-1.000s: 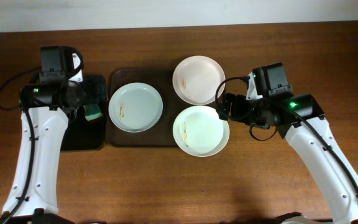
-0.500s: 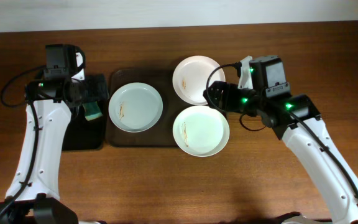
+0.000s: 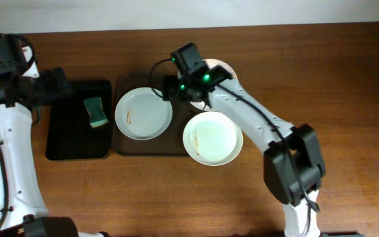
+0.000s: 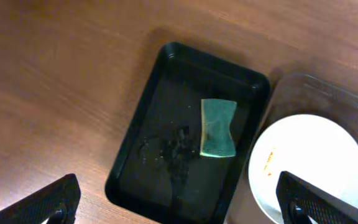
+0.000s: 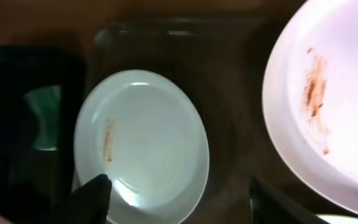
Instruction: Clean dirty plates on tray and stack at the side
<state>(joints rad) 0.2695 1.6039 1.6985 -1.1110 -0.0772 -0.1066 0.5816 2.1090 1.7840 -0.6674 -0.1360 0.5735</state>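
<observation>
Overhead first: your dark brown tray sits mid-table with three white plates on or lapping it; the left plate lies fully on the tray, the front plate hangs over its near right corner, and the rear plate is half hidden under your right arm. Your right gripper hovers over the tray's back edge, between the left plate and the rear plate. Your left gripper is out by the far left corner of the black tray, and a green sponge lies toward that tray's right side.

Left wrist now: your left gripper has its jaws spread wide, high above the black tray; the sponge lies flat in it, beside a wet patch; the left plate shows an orange smear, resting on the brown tray.

Right wrist, a bit blurred: your right gripper is spread too, gripping nothing, over the left plate; the rear plate carries a brown smear; the brown tray runs beneath both; the sponge sits far left.
</observation>
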